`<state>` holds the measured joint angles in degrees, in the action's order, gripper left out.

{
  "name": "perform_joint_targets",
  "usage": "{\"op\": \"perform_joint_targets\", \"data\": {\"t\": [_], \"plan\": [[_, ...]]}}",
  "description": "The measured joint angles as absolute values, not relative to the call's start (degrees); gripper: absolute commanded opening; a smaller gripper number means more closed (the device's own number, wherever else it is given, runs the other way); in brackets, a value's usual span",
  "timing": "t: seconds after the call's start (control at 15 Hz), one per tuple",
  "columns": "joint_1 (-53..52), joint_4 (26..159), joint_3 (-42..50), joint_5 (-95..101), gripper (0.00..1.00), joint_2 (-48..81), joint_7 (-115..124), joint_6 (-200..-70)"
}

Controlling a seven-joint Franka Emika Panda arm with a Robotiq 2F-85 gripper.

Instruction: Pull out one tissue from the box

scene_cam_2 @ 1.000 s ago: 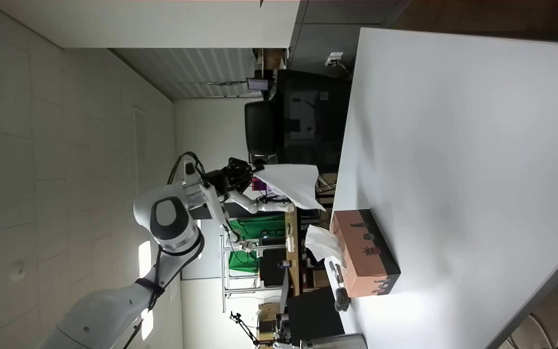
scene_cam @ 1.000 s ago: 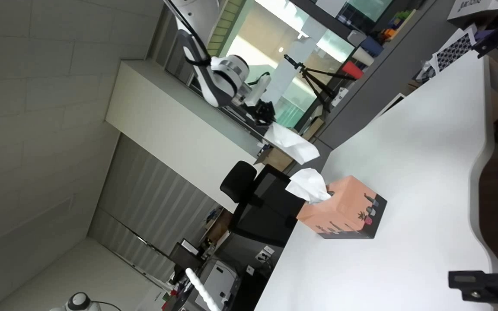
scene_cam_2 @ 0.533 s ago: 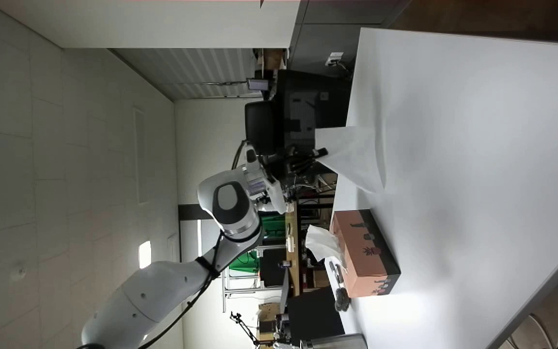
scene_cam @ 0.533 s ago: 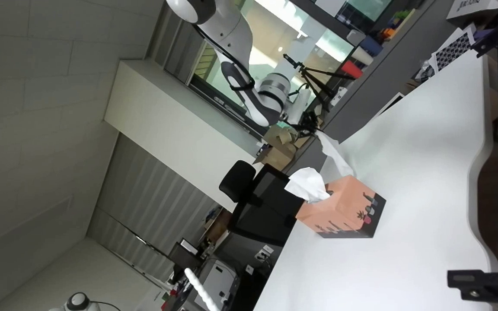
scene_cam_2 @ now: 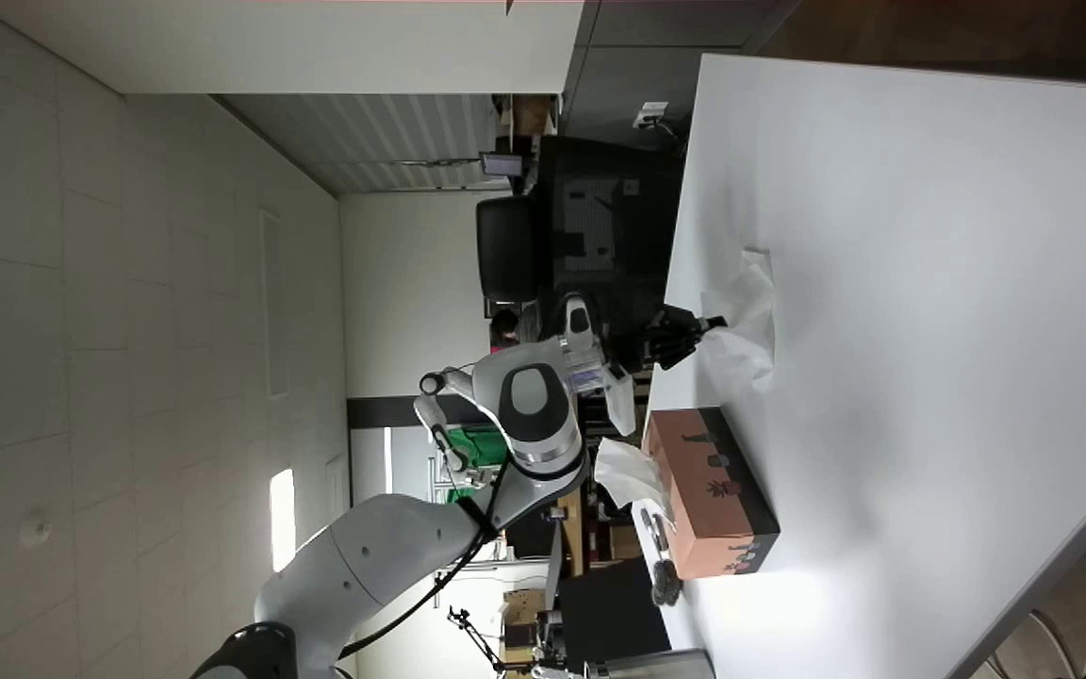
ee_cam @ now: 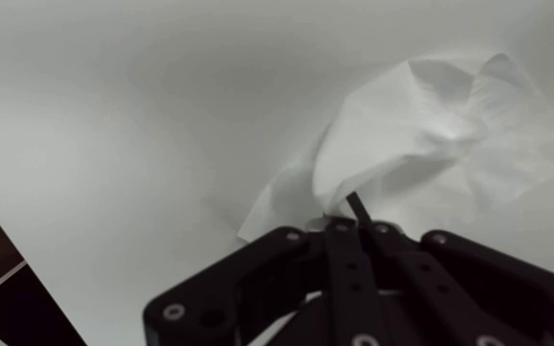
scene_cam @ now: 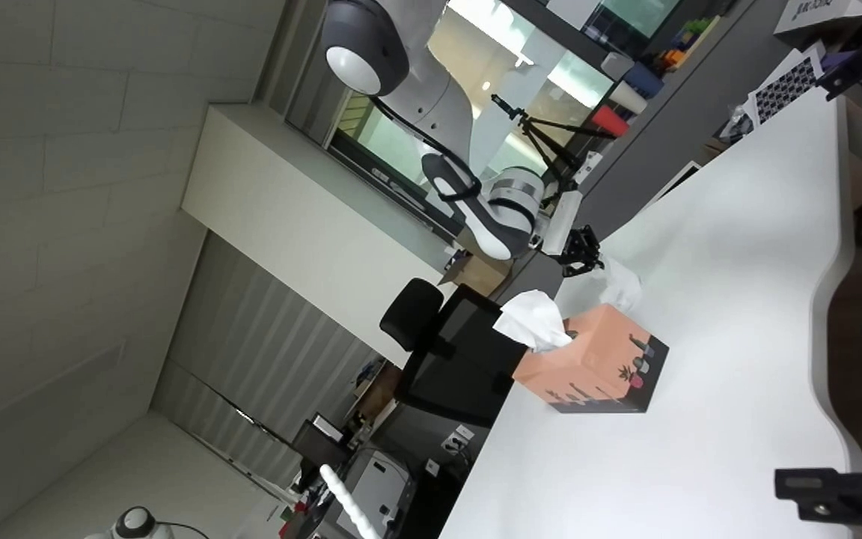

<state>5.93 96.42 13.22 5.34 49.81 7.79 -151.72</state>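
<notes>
White tabletop [scene_cam_2: 929, 283]: smooth, soft gray shadows in both exterior views; rim [scene_cam: 821, 337] bows inward along one side. Salmon-pink box [scene_cam_2: 713, 497] upright on it, plant prints on sides, near-black band at base, flat against surface. Near box, visible gap between: white tissue [scene_cam_2: 752, 325], crumpled, lower edge appearing to meet tabletop; how much of sheet bears on it, cannot tell. Wrist view: same sheet creased in several folds over pale surface, broad gray shading nearby.

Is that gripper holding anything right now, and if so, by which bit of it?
Yes, a white tissue, pinched by the gripper at its near side; the rest spreads out beyond. Whether a corner or edge is caught can't be told.
</notes>
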Motion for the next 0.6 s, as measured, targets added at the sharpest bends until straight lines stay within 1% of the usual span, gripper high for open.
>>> {"op": "perform_joint_targets", "data": {"t": [0.07,0.33,0.6], "plan": [[5.6,96.2,13.2,5.3,0.39,50.2,7.8,-151.3],[4.4,94.8,13.1,5.4,0.65,49.7,7.7,-148.6],[3.3,93.3,13.2,5.6,0.93,45.9,7.5,-144.2]]}}
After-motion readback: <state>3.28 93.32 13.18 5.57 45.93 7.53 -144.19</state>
